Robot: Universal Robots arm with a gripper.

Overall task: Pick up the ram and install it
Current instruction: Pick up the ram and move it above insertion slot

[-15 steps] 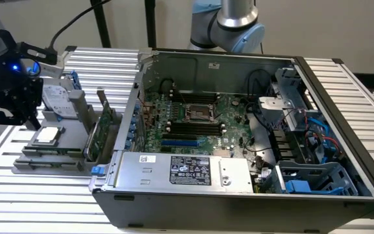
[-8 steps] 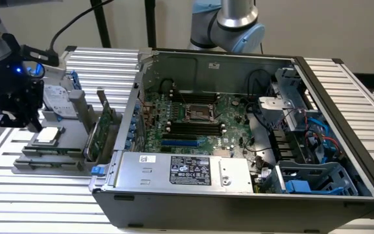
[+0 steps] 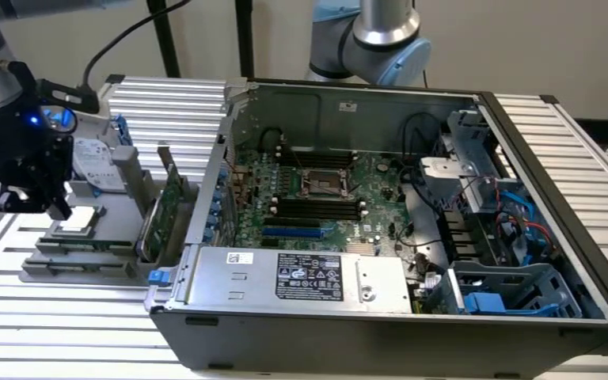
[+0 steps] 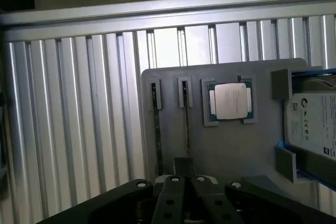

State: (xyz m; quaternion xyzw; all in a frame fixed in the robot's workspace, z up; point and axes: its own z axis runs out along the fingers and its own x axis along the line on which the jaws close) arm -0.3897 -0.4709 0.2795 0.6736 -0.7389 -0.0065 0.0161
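Observation:
Two ram sticks stand on edge in slots of the grey holder tray (image 4: pixel 241 150); one ram stick (image 4: pixel 156 135) is the outer one, and the other ram stick (image 4: pixel 187 129) runs straight under my fingertips. My gripper (image 4: pixel 185 174) hangs above that second stick with its fingers drawn together and nothing visible between them. In the exterior view my gripper (image 3: pixel 51 207) hovers over the tray (image 3: pixel 82 265) at the exterior view's left, outside the open computer case (image 3: pixel 389 317). The black memory slots (image 3: pixel 315 210) lie on the motherboard inside the case.
A CPU (image 4: pixel 231 100) and a hard drive (image 4: pixel 315 124) also sit on the tray. A green expansion card (image 3: pixel 161 214) stands upright between the tray and the case wall. A second arm (image 3: pixel 383 36) rises behind the case. The power supply (image 3: pixel 304 277) fills the left half of the case front.

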